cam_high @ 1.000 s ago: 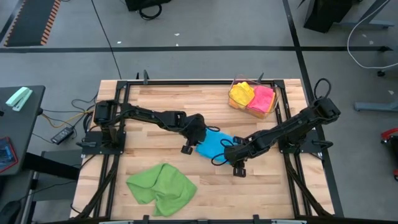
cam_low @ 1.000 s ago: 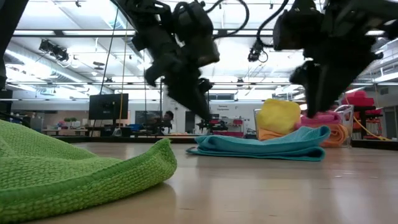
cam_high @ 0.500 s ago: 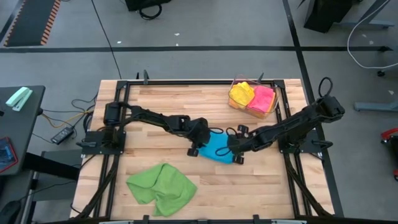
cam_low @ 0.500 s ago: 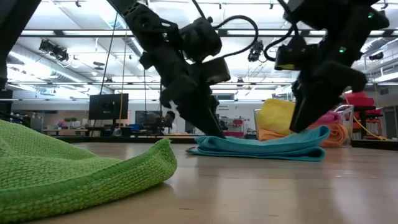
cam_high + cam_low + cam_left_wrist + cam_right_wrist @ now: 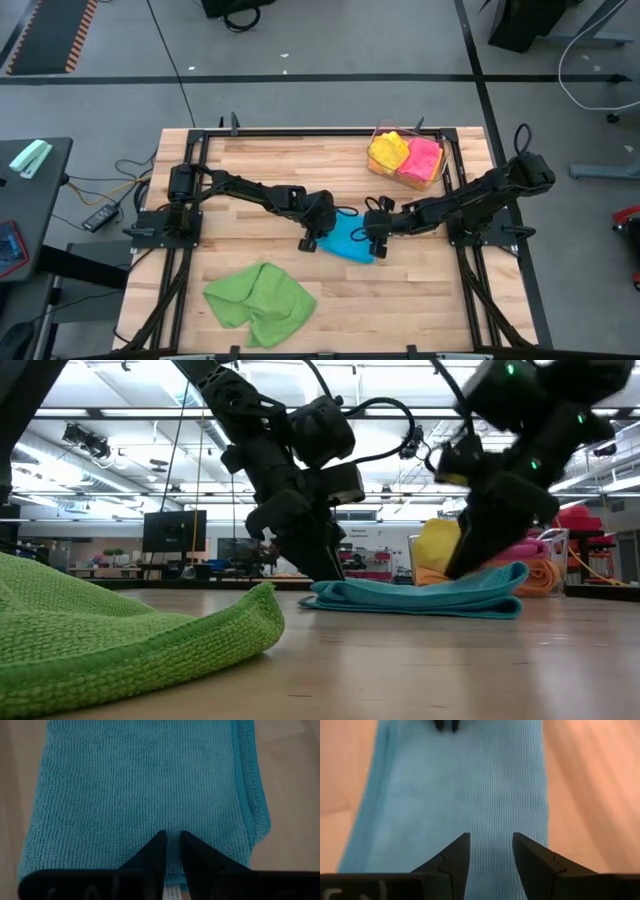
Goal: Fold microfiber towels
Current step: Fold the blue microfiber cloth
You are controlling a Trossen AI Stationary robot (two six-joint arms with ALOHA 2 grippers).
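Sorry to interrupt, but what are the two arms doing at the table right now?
They are folding microfiber towels. Both grippers are down on the folded blue towel mid-table: the left gripper at one end, the right gripper, fingers apart, at the other. A crumpled green towel waits nearby; yellow and pink ones sit in the clear bin.

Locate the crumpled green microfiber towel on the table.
In the high view, the crumpled green microfiber towel lies at the table's near-left, apart from the folded blue towel mid-table.

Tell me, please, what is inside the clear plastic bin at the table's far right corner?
The clear plastic bin holds a yellow towel and a pink towel side by side. The low view shows an orange towel beneath them. Anything deeper is covered.
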